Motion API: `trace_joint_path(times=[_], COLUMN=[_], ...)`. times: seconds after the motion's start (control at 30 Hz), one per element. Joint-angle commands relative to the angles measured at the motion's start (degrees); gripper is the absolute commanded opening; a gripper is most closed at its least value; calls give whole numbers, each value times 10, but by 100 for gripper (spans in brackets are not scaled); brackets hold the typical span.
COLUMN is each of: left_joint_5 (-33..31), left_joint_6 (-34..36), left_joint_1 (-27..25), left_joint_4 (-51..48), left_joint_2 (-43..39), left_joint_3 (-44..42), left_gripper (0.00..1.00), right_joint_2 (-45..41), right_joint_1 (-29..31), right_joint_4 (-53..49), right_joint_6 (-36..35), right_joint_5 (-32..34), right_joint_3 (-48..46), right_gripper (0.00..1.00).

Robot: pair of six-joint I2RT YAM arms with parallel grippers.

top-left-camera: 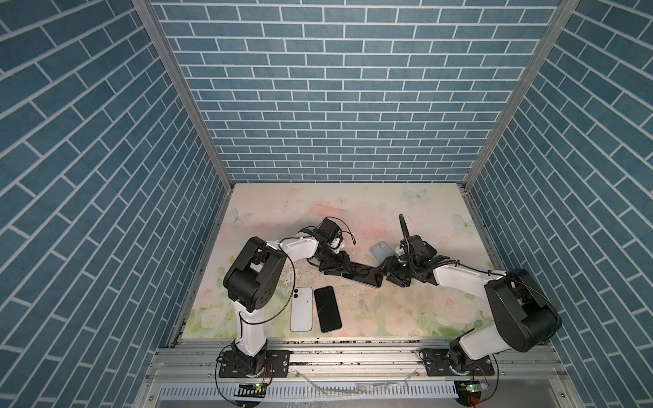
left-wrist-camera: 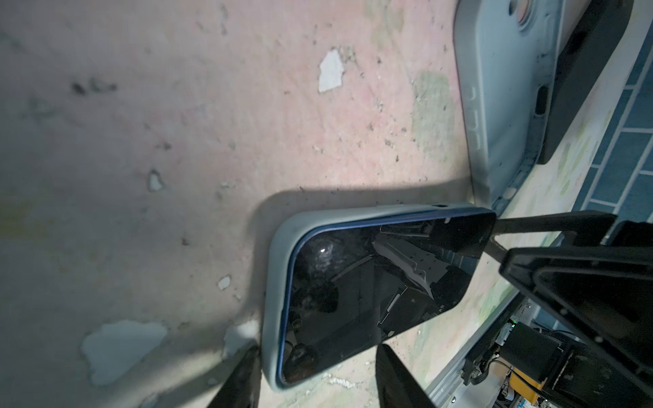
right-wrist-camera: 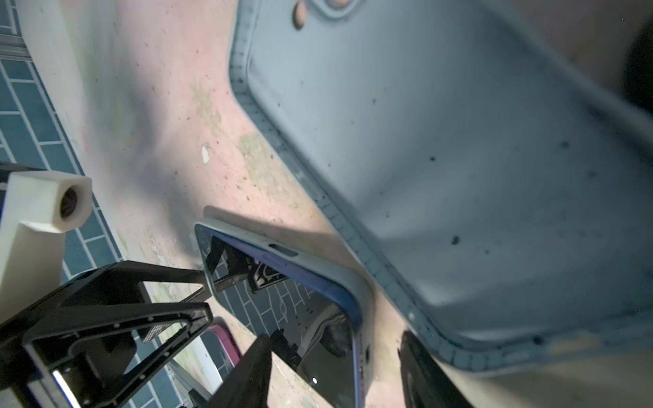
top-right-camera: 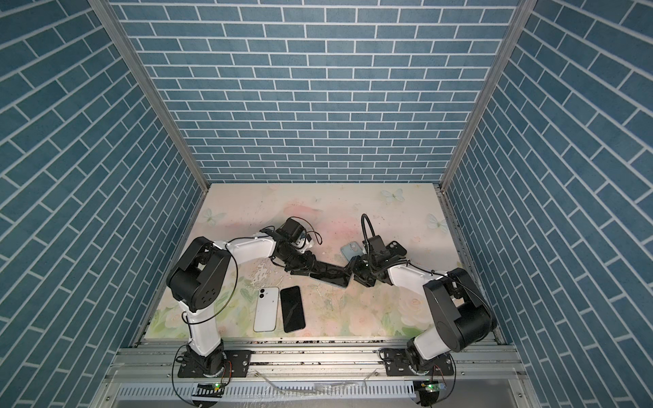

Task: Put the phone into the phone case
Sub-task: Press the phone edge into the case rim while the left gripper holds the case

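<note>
Left claw (top-left-camera: 344, 269) is part open around one end of the phone (top-left-camera: 364, 275), which lies screen up at the middle of both top views, set in a pale blue-grey phone case (left-wrist-camera: 275, 282). In the left wrist view the case's rim is seen along one long side and one end only, so full seating cannot be told. Right claw (top-left-camera: 384, 275) is placed about the opposite end with its jaws parted; a gap is seen between one finger (right-wrist-camera: 420, 374) and the case in the right wrist view.

Two claws are counted. Three phones are counted on the floral worktop (top-left-camera: 388, 219): the cased one, a white phone (top-left-camera: 301, 309) laid back up, and a black-screened phone (top-left-camera: 327, 309) laid screen up. The latter two lie side by side at lower centre.

A second, empty pale blue case (top-left-camera: 381, 251) is seen just above the right claw. One black item (top-right-camera: 395, 248) with a camera cut-out lies beside it; whether it is a case or a phone cannot be told.
</note>
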Motion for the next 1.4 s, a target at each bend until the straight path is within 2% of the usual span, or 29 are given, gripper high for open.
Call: trace_joint_path(times=[0.0,0.2,0.3,0.43,0.53,0.63,0.87,1.03,1.23,1.37], left_joint_5=[10,0,-7,-3,-2,0,-22,-27,-23,-7], left_joint_6=[30,76,109,107,103,99,101,104,103,101], left_joint_1=[-1,9,10,10,10,10,10,10,10,9], left_joint_4=[-29,-79,-100,-94,-91,-91,-108,-122,-122,-114], left_joint_2=[19,21,25,36,45,57,60,68,73,76], left_joint_3=[27,60,72,77,82,90,97,101,95,91], left_gripper=[54,54,54,54,53,50,39,33,33,24], right_joint_2=[6,5,-16,-51,-75,-89,-54,-24,0,19], right_joint_1=[-17,-25,-21,-2,13,15,15,16,27,37], right_joint_4=[-80,-126,-122,-95,-73,-57,-54,-28,2,27], right_joint_6=[-74,-116,-108,-78,-60,-50,-52,-43,-33,-21], right_joint_5=[30,53,45,13,-2,-10,-7,-8,-13,-20], right_joint_3=[28,56,45,12,-10,-23,-18,-27,-33,-33], right_gripper=[63,64,63,60,54,43,21,21,20,18])
